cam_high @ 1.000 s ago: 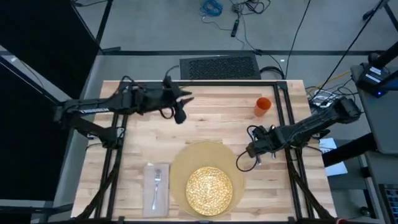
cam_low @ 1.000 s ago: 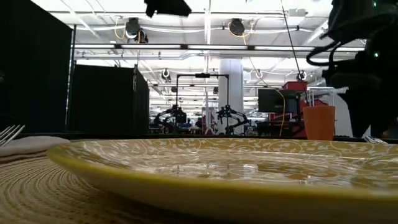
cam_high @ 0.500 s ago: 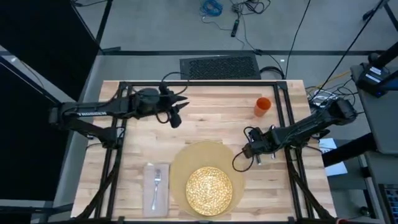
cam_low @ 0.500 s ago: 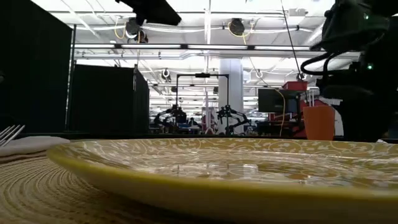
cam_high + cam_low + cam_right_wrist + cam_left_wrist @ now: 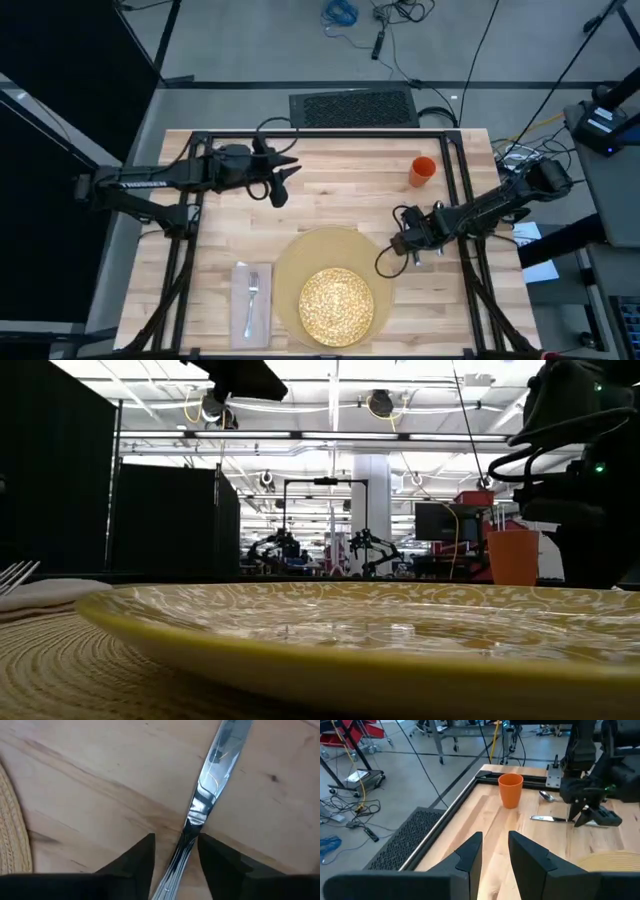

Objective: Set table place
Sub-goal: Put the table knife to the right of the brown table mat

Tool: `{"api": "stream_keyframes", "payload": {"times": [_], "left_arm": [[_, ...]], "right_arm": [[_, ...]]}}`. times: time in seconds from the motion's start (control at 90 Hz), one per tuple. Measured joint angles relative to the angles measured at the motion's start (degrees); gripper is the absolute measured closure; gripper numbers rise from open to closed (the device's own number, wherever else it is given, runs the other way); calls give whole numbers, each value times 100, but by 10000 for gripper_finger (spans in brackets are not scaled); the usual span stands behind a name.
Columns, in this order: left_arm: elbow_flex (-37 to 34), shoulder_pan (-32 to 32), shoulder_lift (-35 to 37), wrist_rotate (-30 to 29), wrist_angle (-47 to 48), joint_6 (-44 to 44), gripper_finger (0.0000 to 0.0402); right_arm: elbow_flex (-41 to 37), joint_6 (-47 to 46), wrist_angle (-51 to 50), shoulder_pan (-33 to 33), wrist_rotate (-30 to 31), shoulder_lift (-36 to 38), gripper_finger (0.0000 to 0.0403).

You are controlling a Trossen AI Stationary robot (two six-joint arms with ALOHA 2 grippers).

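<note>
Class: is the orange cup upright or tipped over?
Upright. The cup stands on its base on the table, its open mouth facing up in the left wrist view.

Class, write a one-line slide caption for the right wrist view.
The right gripper straddles a silver knife lying on the wooden table, with the edge of the woven placemat beside it.

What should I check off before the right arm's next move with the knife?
1. Silver table knife lined up between the right gripper fingers: ok, handle sits in the gap.
2. Fingers closed on the handle: not ok, a gap shows on both sides.
3. Round woven tan placemat under the yellow speckled plate: ok.
4. Small orange plastic cup apart from the right arm: ok.
5. Left gripper away over the far left of the light wooden table, open: ok.
6. Silver spoon position: cannot tell from above.
</note>
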State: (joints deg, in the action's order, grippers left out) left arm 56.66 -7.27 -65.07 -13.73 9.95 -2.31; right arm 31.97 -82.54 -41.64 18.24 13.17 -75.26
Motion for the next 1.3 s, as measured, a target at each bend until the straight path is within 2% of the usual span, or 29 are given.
{"api": "stream_keyframes", "payload": {"times": [0.378,0.578,0.811,0.922,1.067,1.3], "left_arm": [[2,118,143,1,213,-144,320],[2,118,143,0,263,-142,320],[2,118,143,0,258,-146,320],[2,118,146,0,256,-148,320],[2,118,270,0,243,-399,320],[7,118,531,0,277,-461,320]], "right_arm": [[42,-256,34,182,0,-476,335],[37,-221,74,175,-40,-419,390],[101,-494,76,284,-152,-361,391],[179,-937,63,488,-235,-370,391],[420,-1531,0,781,-717,-386,394],[666,-2787,76,1373,-617,-484,400]]}}
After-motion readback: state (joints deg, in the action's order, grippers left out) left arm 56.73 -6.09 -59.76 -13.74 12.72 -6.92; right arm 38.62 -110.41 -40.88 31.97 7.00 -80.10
